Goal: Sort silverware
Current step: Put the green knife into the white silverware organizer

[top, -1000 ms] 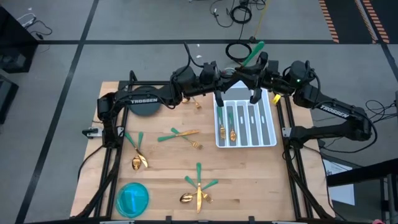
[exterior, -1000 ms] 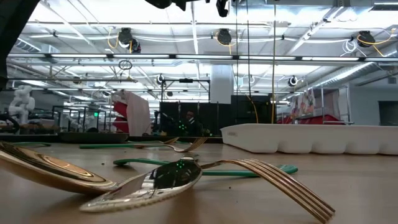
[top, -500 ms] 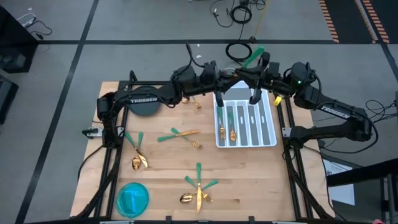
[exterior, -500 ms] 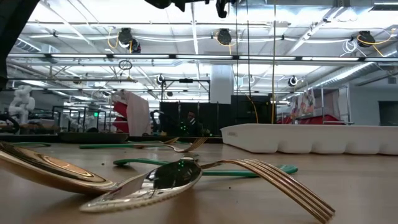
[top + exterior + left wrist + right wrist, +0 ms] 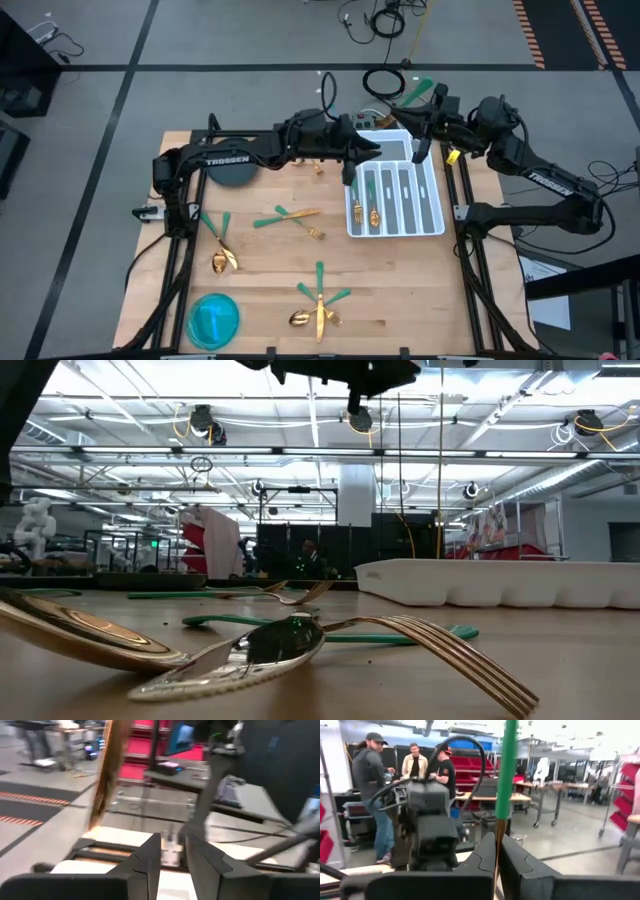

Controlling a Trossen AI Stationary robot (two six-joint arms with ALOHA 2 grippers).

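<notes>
Right claw pinches a green-handled piece above the tray's far edge; which kind of piece is hidden.

The right claw (image 5: 425, 108) is clamped on one piece of silverware (image 5: 418, 93), green handle sticking up past the desk's (image 5: 400, 290) back edge, its gold shaft running down between the fingers (image 5: 485, 857). The left claw (image 5: 352, 165) hovers at the white tray's (image 5: 437, 215) far-left corner, fingers (image 5: 150, 857) narrowly parted, nothing between them. Two pieces lie in the tray's slots; loose silverware (image 5: 290, 218) sits mid-desk, more near the front edge (image 5: 320, 300) and left side (image 5: 218, 245). Open wood lies between tray and front edge.
</notes>
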